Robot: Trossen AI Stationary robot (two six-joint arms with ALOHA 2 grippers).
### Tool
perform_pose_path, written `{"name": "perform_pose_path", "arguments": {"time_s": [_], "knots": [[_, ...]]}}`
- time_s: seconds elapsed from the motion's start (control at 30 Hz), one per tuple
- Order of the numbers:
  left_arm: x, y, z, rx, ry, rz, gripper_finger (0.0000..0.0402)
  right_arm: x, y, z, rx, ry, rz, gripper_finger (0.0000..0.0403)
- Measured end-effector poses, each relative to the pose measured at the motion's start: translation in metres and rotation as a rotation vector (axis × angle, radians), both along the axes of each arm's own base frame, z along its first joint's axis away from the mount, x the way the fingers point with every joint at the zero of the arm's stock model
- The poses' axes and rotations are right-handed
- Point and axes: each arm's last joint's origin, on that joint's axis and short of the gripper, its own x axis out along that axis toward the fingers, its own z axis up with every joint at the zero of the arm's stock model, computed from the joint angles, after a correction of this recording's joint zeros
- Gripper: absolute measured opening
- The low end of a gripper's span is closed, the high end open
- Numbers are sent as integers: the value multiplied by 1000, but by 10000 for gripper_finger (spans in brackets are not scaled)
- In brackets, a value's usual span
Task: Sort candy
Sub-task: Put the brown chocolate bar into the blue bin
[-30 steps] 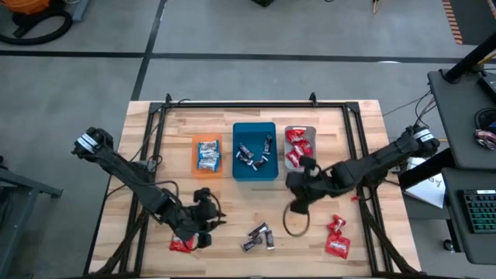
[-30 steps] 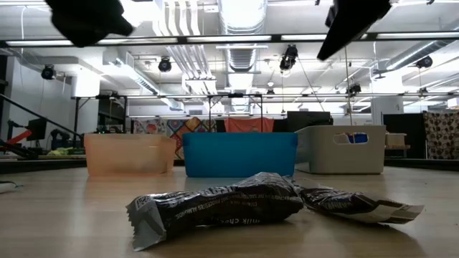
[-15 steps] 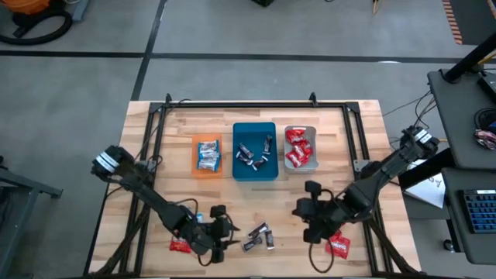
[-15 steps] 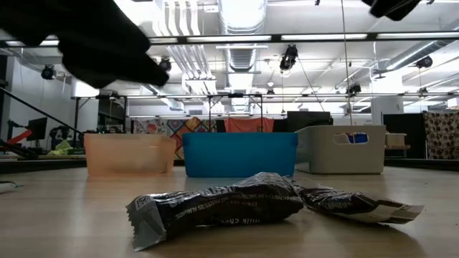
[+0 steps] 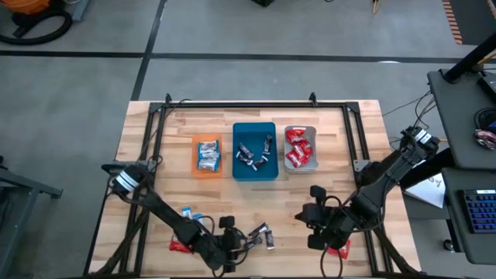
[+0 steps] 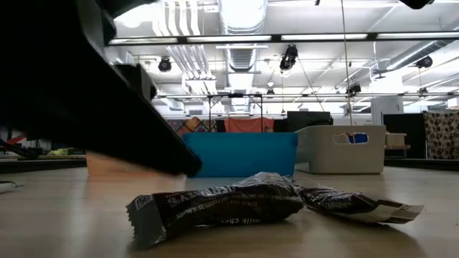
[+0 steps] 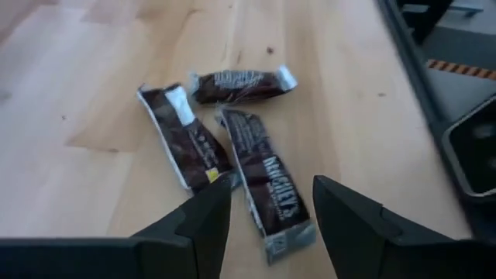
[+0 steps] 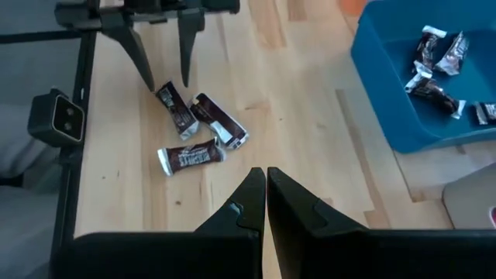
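Three dark-wrapped candies point(image 5: 260, 236) lie flat near the table's near edge, one close up in the low view point(image 6: 222, 204). My left gripper point(image 5: 236, 246) is open just left of them. In the left wrist view its fingers point(image 7: 267, 225) stand on either side of the nearest dark candy point(image 7: 263, 182), without touching it. My right gripper point(image 5: 316, 236) is shut point(image 8: 266, 194) and hovers beside the red candies point(image 5: 341, 248) at the near right. A blue-and-white candy point(image 5: 188, 213) and a red one point(image 5: 180, 246) lie at the near left.
Three trays stand in a row at mid-table, each with candy in it: orange point(image 5: 206, 175) with blue-and-white, teal point(image 5: 235, 151) with dark, grey point(image 5: 300, 168) with red. Bare wood lies between the trays and the loose candies. The black table frame runs along the edges.
My left gripper has swept from the near-left red candy toward the table's right, to the dark candies, and now fills the left of the low view. My right gripper has moved from beside the grey tray toward the near edge, to the red candies.
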Motion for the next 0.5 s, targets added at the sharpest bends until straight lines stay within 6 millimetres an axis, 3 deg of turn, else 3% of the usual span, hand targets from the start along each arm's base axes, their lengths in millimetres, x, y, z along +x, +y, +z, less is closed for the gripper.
{"name": "perform_pose_path", "arguments": {"time_s": [0.5], "knots": [[-1, -7, -15, 49, 5, 24, 167, 2, 0, 2, 7, -43, -35, 9]]}}
